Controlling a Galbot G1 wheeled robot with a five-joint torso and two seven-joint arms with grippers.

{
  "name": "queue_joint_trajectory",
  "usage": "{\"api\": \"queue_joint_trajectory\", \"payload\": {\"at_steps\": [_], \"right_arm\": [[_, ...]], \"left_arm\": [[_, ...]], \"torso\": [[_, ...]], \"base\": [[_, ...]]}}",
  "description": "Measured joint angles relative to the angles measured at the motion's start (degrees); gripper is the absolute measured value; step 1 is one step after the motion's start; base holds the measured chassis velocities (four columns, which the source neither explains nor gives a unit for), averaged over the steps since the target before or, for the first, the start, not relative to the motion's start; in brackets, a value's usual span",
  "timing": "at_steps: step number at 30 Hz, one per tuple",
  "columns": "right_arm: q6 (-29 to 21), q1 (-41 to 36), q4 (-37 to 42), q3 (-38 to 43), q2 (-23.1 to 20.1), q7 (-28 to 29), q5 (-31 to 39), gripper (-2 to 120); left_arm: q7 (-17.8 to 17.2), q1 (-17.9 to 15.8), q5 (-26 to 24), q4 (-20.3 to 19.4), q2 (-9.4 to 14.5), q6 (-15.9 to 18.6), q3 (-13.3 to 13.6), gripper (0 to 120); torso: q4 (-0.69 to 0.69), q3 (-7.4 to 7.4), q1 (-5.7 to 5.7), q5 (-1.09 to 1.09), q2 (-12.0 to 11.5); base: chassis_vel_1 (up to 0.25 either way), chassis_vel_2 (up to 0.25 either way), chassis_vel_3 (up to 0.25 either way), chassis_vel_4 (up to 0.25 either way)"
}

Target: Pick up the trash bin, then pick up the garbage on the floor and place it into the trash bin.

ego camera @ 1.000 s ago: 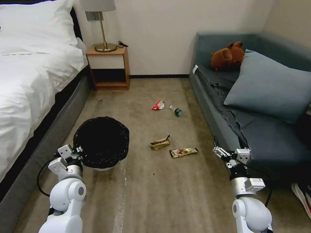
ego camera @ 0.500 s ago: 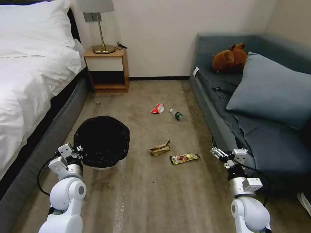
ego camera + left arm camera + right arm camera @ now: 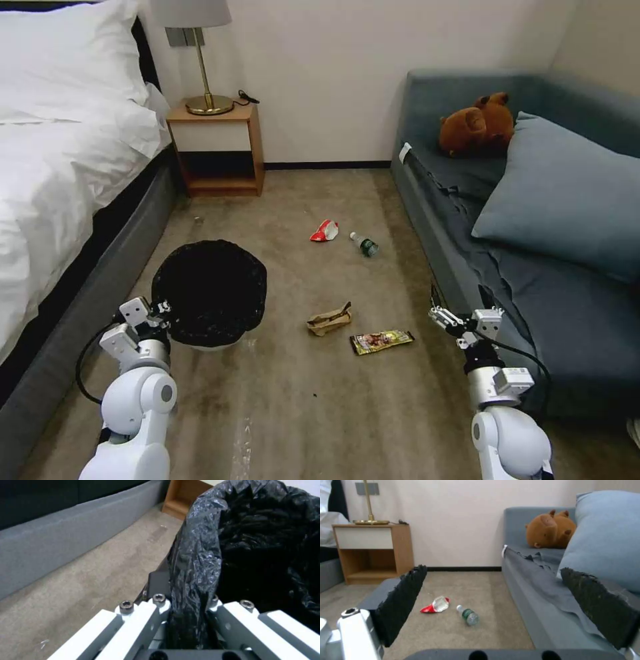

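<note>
The left gripper [image 3: 158,311] is clamped on the near rim of the trash bin [image 3: 209,292], its fingers [image 3: 159,583] pinching the black liner from both sides. The bin sits low between the bed [image 3: 60,167] and the litter; whether it touches the floor [image 3: 320,400] I cannot tell. So the bin pickup looks secured, and the garbage stage is next. The right gripper [image 3: 445,319] hangs with jaws spread wide and nothing between them, beside the sofa [image 3: 533,280], arm bent and pointing forward. The snack packet [image 3: 381,341] and brown paper bag [image 3: 329,320] lie nearest it; the red-white wrapper [image 3: 324,231] and bottle [image 3: 365,244] lie farther off. The next move probably calls for lowering the right gripper onto one near piece
</note>
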Motion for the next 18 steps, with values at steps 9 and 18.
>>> {"api": "queue_joint_trajectory", "payload": {"at_steps": [9, 18], "right_arm": [[0.1, -0.4, 0.5, 0.2, -0.5, 0.0, -0.5, 100], [0.2, -0.5, 0.5, 0.3, -0.6, 0.0, -0.5, 100]], "left_arm": [[0.3, 0.6, 0.1, -0.3, 0.0, -0.7, -0.4, 4], [0.1, 0.6, 0.4, -0.6, -0.2, -0.7, -0.3, 4]], "torso": [[0.0, 0.0, 0.0, 0.0, 0.0], [0.0, 0.0, 0.0, 0.0, 0.0]], "base": [[-0.08, 0.084, 0.087, -0.083], [-0.087, 0.08, 0.078, -0.079]]}}
